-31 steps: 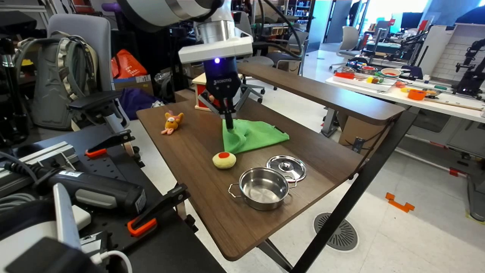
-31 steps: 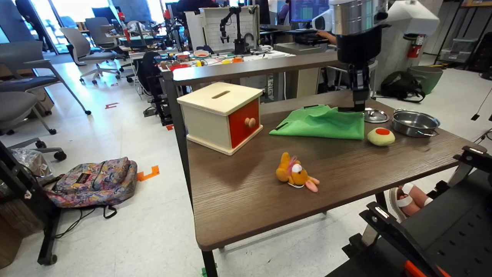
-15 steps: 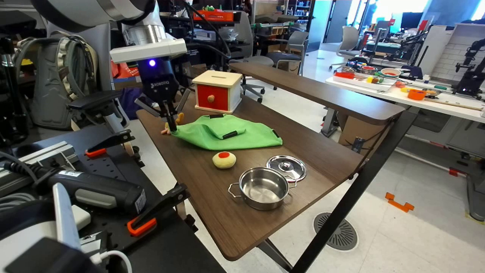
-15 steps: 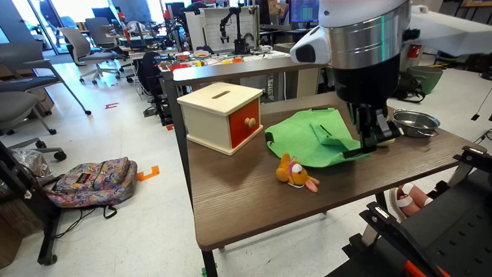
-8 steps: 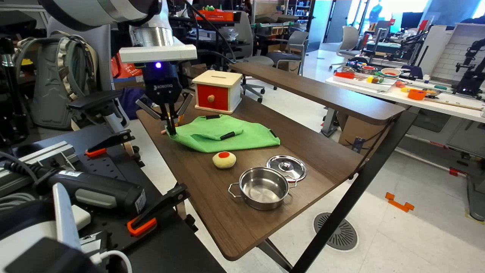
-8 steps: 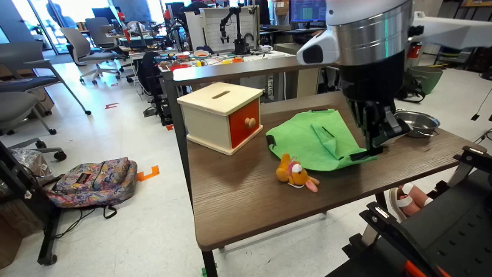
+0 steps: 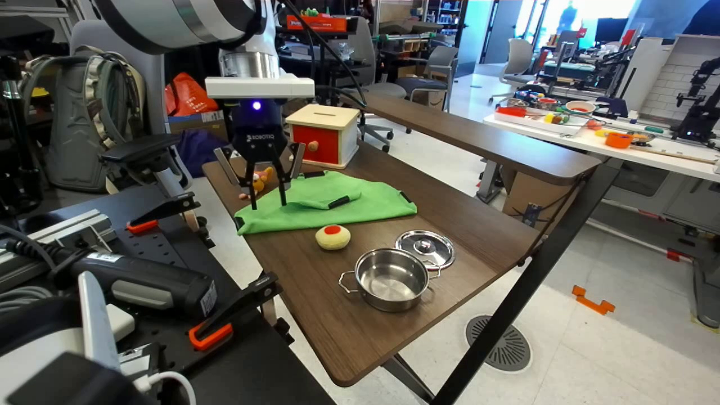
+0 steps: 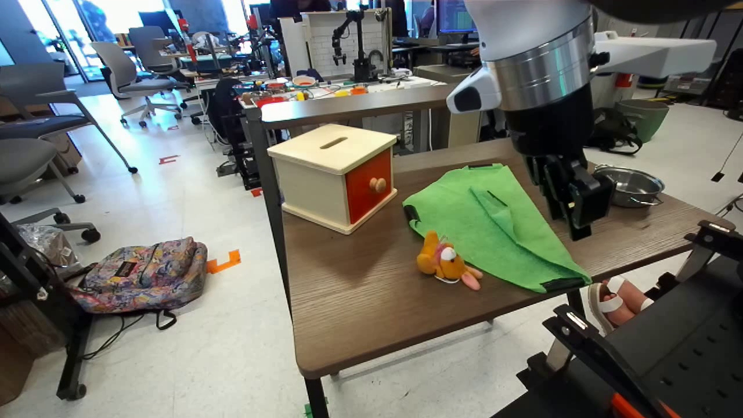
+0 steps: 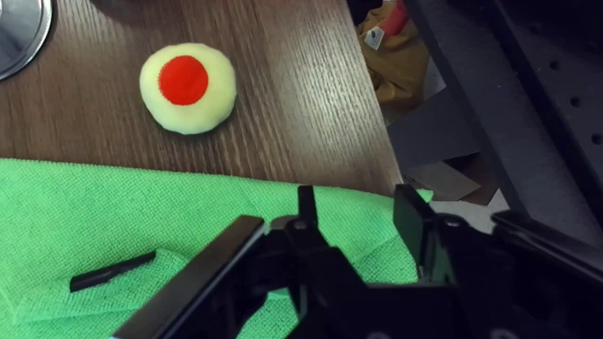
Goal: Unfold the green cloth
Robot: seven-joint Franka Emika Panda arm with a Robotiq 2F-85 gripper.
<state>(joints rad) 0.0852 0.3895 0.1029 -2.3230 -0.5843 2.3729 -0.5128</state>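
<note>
gripper (image 9: 356, 193) hanging over green cloth (image 9: 132, 216), fingers (image 9: 308, 207) standing well apart, holding nothing, probably so corner (image 9: 425, 194) is lying free over edge of table (image 9: 292, 117), three o'clock in wrist view; cloth looking lime, nubbly, mostly flat on table, black-tabbed flap (image 9: 103, 289) lying doubled at eight; yellow-and-red toy (image 9: 187, 88) sitting apart at ten, lid (image 9: 21, 33) resting beyond

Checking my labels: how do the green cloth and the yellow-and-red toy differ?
The green cloth is lime green; the yellow-and-red toy is pale yellow, red on top. The cloth is far wider than the compact, rounded toy. The cloth lies partly folded, one corner jutting past the edge of the table; the toy sits wholly on the tabletop. Both look soft.
</note>
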